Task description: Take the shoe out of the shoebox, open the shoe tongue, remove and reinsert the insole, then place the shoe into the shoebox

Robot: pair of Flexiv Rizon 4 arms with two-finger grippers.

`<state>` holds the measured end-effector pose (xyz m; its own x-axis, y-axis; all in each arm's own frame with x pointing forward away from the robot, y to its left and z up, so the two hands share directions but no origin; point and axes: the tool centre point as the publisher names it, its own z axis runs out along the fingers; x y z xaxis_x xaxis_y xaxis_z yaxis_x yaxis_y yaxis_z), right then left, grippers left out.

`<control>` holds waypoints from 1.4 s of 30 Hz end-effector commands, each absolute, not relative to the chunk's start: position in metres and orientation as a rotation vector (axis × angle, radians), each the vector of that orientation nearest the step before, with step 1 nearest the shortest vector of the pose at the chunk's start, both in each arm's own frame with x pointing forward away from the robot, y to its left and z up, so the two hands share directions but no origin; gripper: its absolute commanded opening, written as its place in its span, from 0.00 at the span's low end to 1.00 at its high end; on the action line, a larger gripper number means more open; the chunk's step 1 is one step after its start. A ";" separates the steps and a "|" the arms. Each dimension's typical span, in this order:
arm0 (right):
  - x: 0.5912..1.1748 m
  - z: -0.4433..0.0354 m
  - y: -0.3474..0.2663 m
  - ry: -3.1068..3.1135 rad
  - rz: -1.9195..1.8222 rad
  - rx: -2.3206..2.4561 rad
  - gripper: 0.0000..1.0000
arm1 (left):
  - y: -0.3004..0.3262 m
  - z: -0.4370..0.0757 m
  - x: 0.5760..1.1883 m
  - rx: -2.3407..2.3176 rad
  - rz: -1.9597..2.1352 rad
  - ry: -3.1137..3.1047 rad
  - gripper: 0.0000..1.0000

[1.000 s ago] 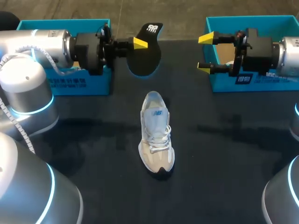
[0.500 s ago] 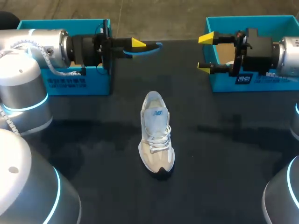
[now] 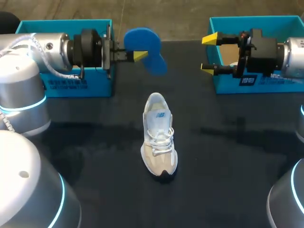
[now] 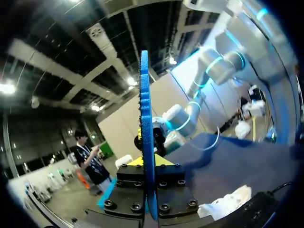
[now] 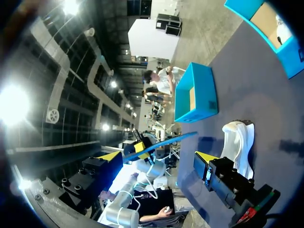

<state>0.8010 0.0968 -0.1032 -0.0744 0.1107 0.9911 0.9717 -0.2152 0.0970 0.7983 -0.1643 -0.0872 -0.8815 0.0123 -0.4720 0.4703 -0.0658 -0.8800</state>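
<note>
Blue insole (image 3: 142, 38) is gripped in the left hand (image 3: 138, 55), held level by the left shoebox (image 3: 66, 85). The shoe (image 3: 159, 137) stands mid-tabletop (image 3: 228, 156) (room all round it). The right hand (image 3: 208, 53) is level, spread open by the right shoebox (image 3: 223, 85).

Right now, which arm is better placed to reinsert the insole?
Left. The left gripper is shut on the blue insole, just beyond the shoe; the right gripper is open, holding nothing.
</note>
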 end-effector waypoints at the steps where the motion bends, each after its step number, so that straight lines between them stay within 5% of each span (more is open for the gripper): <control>1: 0.802 -0.104 0.099 -1.237 -1.389 -1.409 1.00 | -0.165 -0.087 0.801 0.162 -2.292 2.106 0.00; 25: 0.802 -0.104 0.099 -1.237 -1.389 -1.409 1.00 | -0.163 -0.094 0.808 -1.319 -2.729 2.564 0.00; 42: 0.802 -0.104 0.099 -1.237 -1.389 -1.409 1.00 | -0.165 -0.090 0.809 -1.534 -2.795 2.462 0.00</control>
